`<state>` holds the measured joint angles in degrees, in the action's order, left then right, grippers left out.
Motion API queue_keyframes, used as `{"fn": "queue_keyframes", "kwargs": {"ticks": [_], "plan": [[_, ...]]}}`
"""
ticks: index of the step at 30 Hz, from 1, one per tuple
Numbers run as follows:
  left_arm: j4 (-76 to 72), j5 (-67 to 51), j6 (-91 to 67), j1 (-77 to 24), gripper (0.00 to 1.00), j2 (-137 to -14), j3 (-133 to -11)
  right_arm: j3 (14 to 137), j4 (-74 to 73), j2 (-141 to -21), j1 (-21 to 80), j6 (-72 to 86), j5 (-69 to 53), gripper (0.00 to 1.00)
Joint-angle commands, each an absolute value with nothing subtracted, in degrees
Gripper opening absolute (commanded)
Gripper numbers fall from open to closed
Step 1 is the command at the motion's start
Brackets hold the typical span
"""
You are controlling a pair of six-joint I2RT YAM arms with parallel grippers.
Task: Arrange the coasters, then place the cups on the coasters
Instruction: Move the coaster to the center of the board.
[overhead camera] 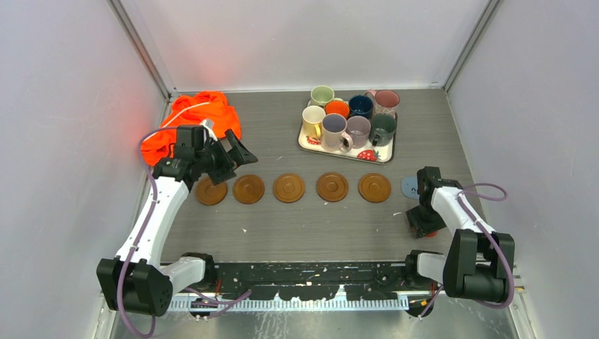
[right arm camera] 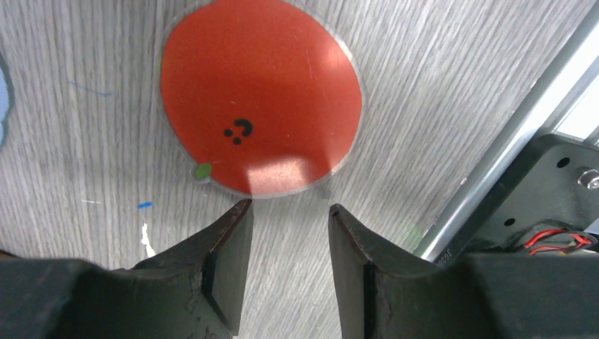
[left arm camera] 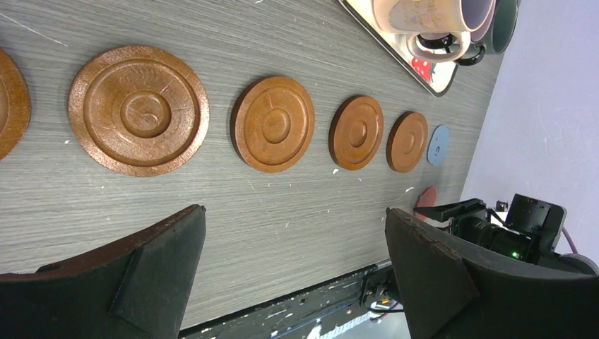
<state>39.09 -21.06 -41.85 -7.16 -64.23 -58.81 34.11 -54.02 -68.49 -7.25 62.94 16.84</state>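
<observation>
Five brown wooden coasters (overhead camera: 289, 188) lie in a row across the table's middle, and the left wrist view shows them too (left arm camera: 273, 123). A light-blue coaster (overhead camera: 410, 187) lies at the right end of that row. Nearer the front sits a red coaster (right arm camera: 260, 95), flat on the table. My right gripper (right arm camera: 287, 208) hangs over its left edge, jaws a narrow gap apart with nothing between them. My left gripper (left arm camera: 297, 219) is wide open and empty above the row's left end (overhead camera: 236, 152). Several cups (overhead camera: 333, 131) stand on the tray.
The white strawberry-print tray (overhead camera: 311, 145) sits at the back right. An orange cloth (overhead camera: 194, 116) is bunched at the back left, behind the left arm. The metal rail (right arm camera: 494, 162) at the table's front edge runs just in front of the red coaster.
</observation>
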Motion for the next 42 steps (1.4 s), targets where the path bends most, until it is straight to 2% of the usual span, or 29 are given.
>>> {"fn": "queue_keyframes", "kwargs": {"ticks": [1, 8, 22, 26, 28, 32, 34, 38, 42], "plan": [[36.3, -22.5, -42.2, -7.6, 1.00, -63.1, -59.5, 34.9, -51.1, -69.0, -9.4, 62.6, 19.7, 0.48], [36.7, -22.4, -42.1, -7.8, 1.00, -63.8, -60.1, 35.5, -47.9, -71.2, -13.9, 59.6, 17.9, 0.48], [37.4, -22.6, -41.7, -8.3, 1.00, -65.7, -61.2, 40.8, -39.5, -77.2, -19.9, 52.9, 22.2, 0.51], [37.8, -22.5, -41.4, -8.6, 1.00, -66.3, -61.6, 45.0, -42.9, -78.3, -20.2, 52.7, 23.2, 0.53], [38.0, -22.3, -41.3, -8.7, 1.00, -66.3, -61.7, 45.9, -45.7, -76.6, -20.2, 52.9, 24.2, 0.57], [37.7, -22.3, -41.4, -8.7, 1.00, -66.6, -61.6, 45.0, -51.0, -71.8, -20.2, 53.9, 25.0, 0.73], [37.7, -22.5, -41.4, -8.7, 1.00, -66.8, -61.7, 43.7, -53.0, -70.7, -20.3, 54.6, 25.4, 0.86], [37.9, -22.7, -41.5, -9.0, 1.00, -66.8, -61.9, 41.4, -53.3, -69.2, -20.7, 56.4, 23.5, 0.99], [38.1, -22.7, -41.4, -9.3, 1.00, -66.2, -61.8, 38.5, -50.1, -69.2, -23.1, 57.3, 21.0, 1.00]]}}
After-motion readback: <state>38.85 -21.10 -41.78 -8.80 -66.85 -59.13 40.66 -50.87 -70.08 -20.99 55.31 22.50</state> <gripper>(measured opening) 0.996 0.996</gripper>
